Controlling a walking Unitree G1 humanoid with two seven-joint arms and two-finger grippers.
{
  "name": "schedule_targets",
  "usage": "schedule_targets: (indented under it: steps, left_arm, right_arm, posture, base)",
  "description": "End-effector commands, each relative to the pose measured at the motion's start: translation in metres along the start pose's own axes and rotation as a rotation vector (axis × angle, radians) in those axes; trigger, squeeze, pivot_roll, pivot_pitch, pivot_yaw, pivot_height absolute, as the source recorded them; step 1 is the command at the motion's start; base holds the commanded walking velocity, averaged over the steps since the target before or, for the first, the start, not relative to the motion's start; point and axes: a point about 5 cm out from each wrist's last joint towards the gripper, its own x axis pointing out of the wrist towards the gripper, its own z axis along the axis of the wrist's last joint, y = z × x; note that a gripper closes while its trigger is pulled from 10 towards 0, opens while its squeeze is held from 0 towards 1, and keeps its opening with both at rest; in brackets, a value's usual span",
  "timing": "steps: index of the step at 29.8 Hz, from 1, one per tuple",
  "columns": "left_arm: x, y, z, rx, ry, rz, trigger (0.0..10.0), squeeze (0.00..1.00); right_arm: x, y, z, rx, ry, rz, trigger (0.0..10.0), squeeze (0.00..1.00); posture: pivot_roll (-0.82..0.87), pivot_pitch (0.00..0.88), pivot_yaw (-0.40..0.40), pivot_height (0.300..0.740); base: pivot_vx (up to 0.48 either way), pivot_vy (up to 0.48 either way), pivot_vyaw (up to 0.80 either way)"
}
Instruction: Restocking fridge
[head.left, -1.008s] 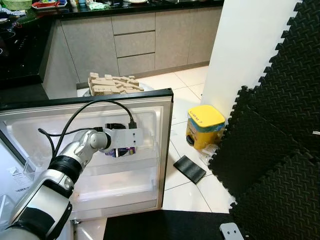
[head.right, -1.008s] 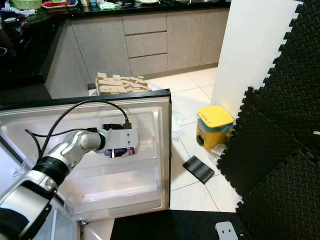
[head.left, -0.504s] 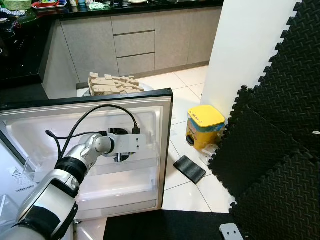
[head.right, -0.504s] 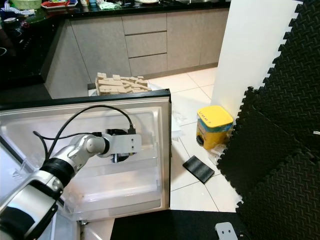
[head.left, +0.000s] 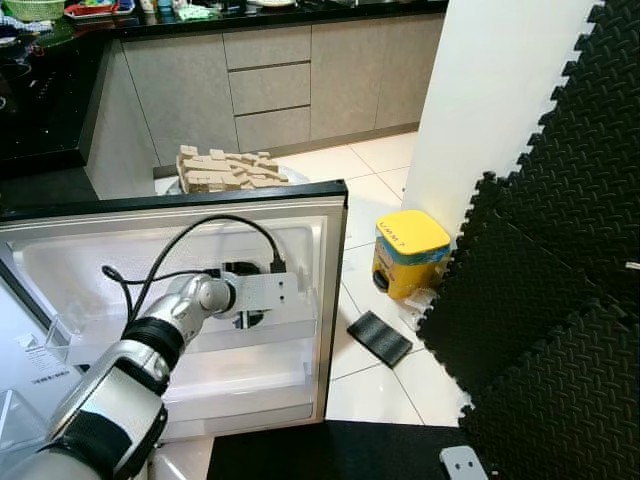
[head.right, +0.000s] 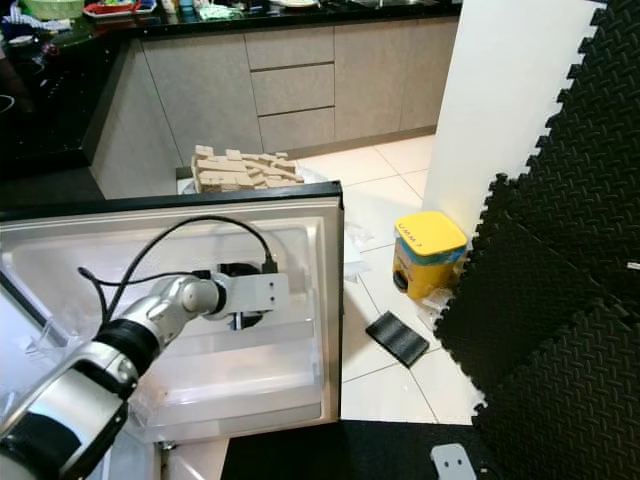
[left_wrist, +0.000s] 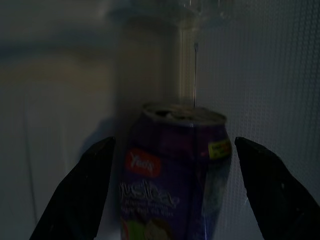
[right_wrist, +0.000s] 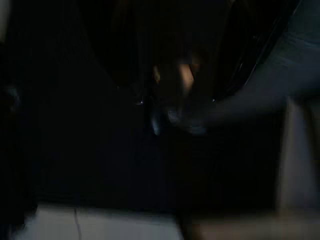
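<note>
The left arm reaches into the open fridge door (head.left: 330, 300), with the left gripper (left_wrist: 172, 195) sitting up in the door's upper shelf area near the right-hand edge. From the left wrist view you can see what it's dealing with: a purple drink can (left_wrist: 175, 170) standing upright, right up against the pale inner wall of the door. The two black fingers (left_wrist: 80, 195) are spread wide on either side of the can, with a clear gap on both sides, so they're open and not gripping anything. The can sits between them, on its own.

A black cable (head.left: 215, 225) loops up from the wrist and over the arm.

Behind the door there's a pile of wooden blocks (head.left: 225, 167) on the floor, in front of grey kitchen cabinets (head.left: 270, 85). Off to the right on the white tiles is a yellow-lidded tub (head.left: 408, 252), and a small black pad (head.left: 379, 338) lies flat near it. Black foam puzzle mats (head.left: 545, 270) lean along the right side.

The right wrist view is super dark. Honestly can't tell what the right gripper's fingers are doing.
</note>
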Motion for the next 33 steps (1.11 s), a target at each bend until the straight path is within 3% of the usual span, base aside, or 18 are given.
schedule_targets:
  steps: [1, 6, 10, 13, 18, 33]
  left_arm:
    - [0.002, 0.001, 0.003, 0.023, 0.011, -0.004, 10.0, 0.0]
    - [0.002, 0.001, 0.003, 0.029, 0.016, 0.0, 10.0, 0.0]
    - [0.002, 0.002, 0.003, 0.029, 0.017, 0.002, 10.0, 0.0]
    - [0.002, 0.003, 0.003, 0.028, 0.018, 0.004, 10.0, 0.0]
    - [0.001, 0.003, 0.0, 0.032, 0.025, 0.002, 10.0, 0.0]
    - [0.001, 0.004, 0.0, 0.035, 0.023, -0.005, 10.0, 0.0]
  right_arm:
    - [-0.001, -0.012, 0.029, 0.042, -0.171, 0.039, 10.0, 0.0]
    - [-0.005, -0.019, 0.049, 0.054, -0.274, 0.123, 10.0, 0.0]
    - [-0.009, -0.02, 0.071, -0.024, -0.349, 0.294, 10.0, 0.0]
    - [-0.013, -0.01, 0.076, -0.137, -0.335, 0.499, 10.0, 0.0]
    - [-0.019, 0.001, 0.085, -0.229, -0.335, 0.698, 10.0, 0.0]
    - [-0.039, 0.002, 0.121, -0.415, -0.397, 0.841, 10.0, 0.0]
  posture:
    - [-0.08, 0.0, 0.029, 0.74]
    - [-0.09, 0.0, 0.032, 0.74]
    - [-0.09, 0.001, 0.03, 0.74]
    - [-0.09, 0.002, 0.03, 0.74]
    - [-0.08, 0.002, 0.033, 0.74]
    - [-0.08, 0.001, 0.04, 0.74]
  base:
    - [0.0, 0.0, 0.0]
    - [0.0, 0.0, 0.0]
    - [0.0, 0.0, 0.0]
    - [0.0, 0.0, 0.0]
    - [0.0, 0.0, 0.0]
    - [0.0, 0.0, 0.0]
